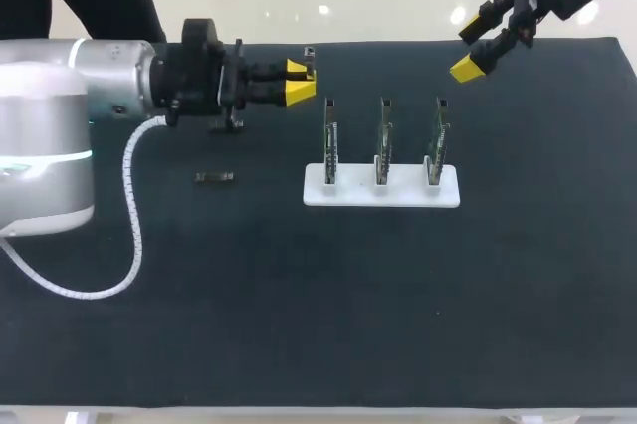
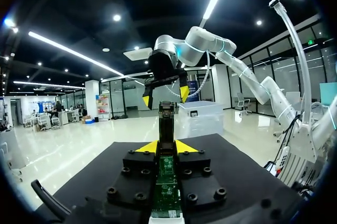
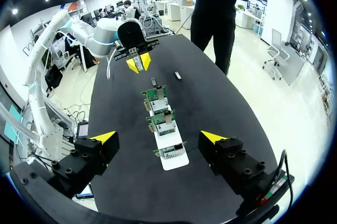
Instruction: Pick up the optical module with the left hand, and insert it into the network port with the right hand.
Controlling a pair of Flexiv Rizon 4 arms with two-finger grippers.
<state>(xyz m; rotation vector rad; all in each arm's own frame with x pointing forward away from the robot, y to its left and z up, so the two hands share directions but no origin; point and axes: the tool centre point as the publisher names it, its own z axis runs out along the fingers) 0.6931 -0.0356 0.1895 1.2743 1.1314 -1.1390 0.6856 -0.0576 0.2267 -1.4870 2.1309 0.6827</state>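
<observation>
Dark optical module (image 2: 166, 121), clamped between the yellow tips of the left gripper (image 1: 302, 81), with one end projecting past the fingers. Module and gripper are held above the table (image 1: 348, 305), close to its far edge and left of the middle.

White base (image 1: 381, 188), resting near the table's centre, slightly toward the far edge. It carries three green circuit boards (image 1: 383, 140) standing upright in a row parallel to that edge. In the right wrist view each board bears a metal network port (image 3: 171, 152). The module is apart from the base, toward the far left of the leftmost board.

Right gripper (image 1: 486, 46), jaws spread wide and holding nothing, hangs over the table's far right corner, well apart from the boards. In its own wrist view the row of boards lies ahead, between the two spread fingers.

Small dark piece (image 1: 214, 177), lying flat on the table between the base and the left edge.

White coiled cable (image 1: 134, 215), running from the left arm and curving down onto the table near its left edge.
</observation>
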